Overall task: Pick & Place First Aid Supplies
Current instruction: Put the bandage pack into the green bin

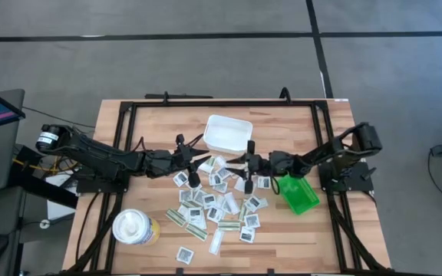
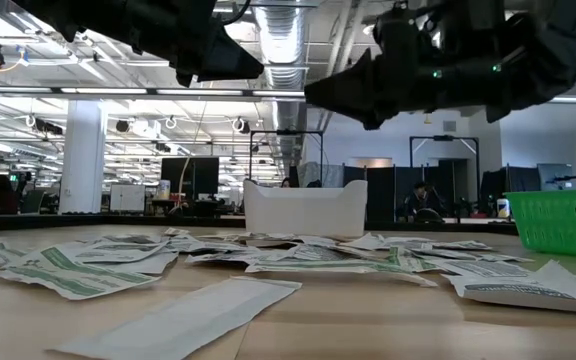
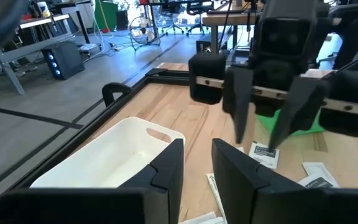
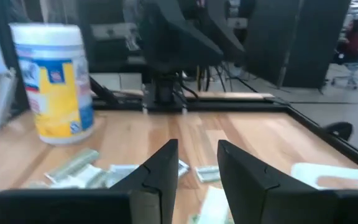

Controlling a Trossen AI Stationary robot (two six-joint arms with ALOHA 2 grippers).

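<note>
From above, your two arms meet over the packets [image 1: 219,201], which lie scattered on the worktop [image 1: 344,234] just in front of the white tray [image 1: 228,132]. The left claw [image 1: 192,170] hangs over the edge of the pile nearest the tray; the right claw [image 1: 245,172] faces it, with the green bin [image 1: 301,193] just beside that arm. A wipes tub [image 1: 135,227] stands well away from the tray, at the pile's far corner. Pick one packet that lies alone rather than overlapped, so you lift only one.

At worktop level, both arms hang clear above the packets [image 2: 298,255], with open air beneath them; nothing is touched yet. The packets lie flat and thin, so I judge you must come straight down and press the fingertips onto the wood before you close.

In the left wrist view, the left claw [image 3: 197,163] stands parted with nothing between its fingers, the tray [image 3: 107,163] right next to it, and the right claw [image 3: 261,134] hanging opposite, also parted and empty. Keep the arms apart as you descend; they are near enough to collide.

In the right wrist view, the right claw [image 4: 197,163] is released and empty, packets [image 4: 73,167] lie ahead of it, and the tub [image 4: 53,81] stands beyond them.
</note>
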